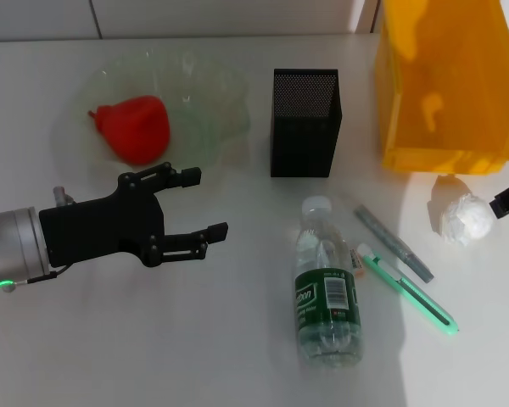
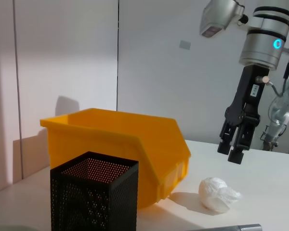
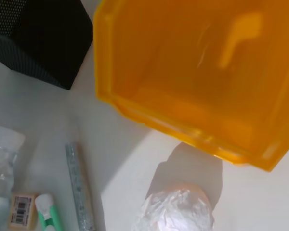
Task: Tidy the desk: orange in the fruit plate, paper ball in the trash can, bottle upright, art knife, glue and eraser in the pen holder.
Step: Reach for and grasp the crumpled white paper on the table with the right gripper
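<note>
while the orange [image 1: 136, 127] already lay in the fruit plate [image 1: 212, 102], the step in hand was judged to be the paper ball [image 1: 465, 217]. the right gripper [image 2: 235, 149] hung above the ball, just beside the trash can [image 1: 445, 85]; its fingers were spread. the ball rested on the desk directly below it. for a sound pickup, the gripper should descend straight, centre the wad between the fingers, close gently, then lift clear of the can's rim before releasing. the left gripper [image 1: 195, 203] hovered with fingers spread and empty, the plate just beyond it. the bottle [image 1: 325, 288] lay on its side, with the eraser [image 1: 355, 254] beside it and the pen holder [image 1: 304, 123] empty nearby.
</note>
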Controlling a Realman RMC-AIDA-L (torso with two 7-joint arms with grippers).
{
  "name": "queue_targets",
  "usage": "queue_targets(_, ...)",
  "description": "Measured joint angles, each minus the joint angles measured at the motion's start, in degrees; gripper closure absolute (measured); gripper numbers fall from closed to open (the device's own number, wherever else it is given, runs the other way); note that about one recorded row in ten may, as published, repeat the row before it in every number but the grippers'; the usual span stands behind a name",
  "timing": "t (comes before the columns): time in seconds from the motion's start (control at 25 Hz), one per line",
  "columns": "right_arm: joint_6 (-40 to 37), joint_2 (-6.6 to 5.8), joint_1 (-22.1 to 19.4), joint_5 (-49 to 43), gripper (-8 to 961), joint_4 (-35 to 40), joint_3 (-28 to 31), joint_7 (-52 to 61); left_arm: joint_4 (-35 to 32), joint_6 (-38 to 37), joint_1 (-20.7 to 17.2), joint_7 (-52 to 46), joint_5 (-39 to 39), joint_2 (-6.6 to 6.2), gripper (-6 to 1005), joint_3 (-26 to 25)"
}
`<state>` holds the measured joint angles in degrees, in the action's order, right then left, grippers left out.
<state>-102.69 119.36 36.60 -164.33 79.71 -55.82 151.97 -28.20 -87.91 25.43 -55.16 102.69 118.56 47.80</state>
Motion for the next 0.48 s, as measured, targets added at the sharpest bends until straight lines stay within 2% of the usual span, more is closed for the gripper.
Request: queue_targets(0.48, 7.19, 0.02, 2.75, 0.67, 243, -9.59, -2.76, 0.68, -0.02, -0.48, -0.1, -0.01, 0.11, -0.08, 132, 0.01)
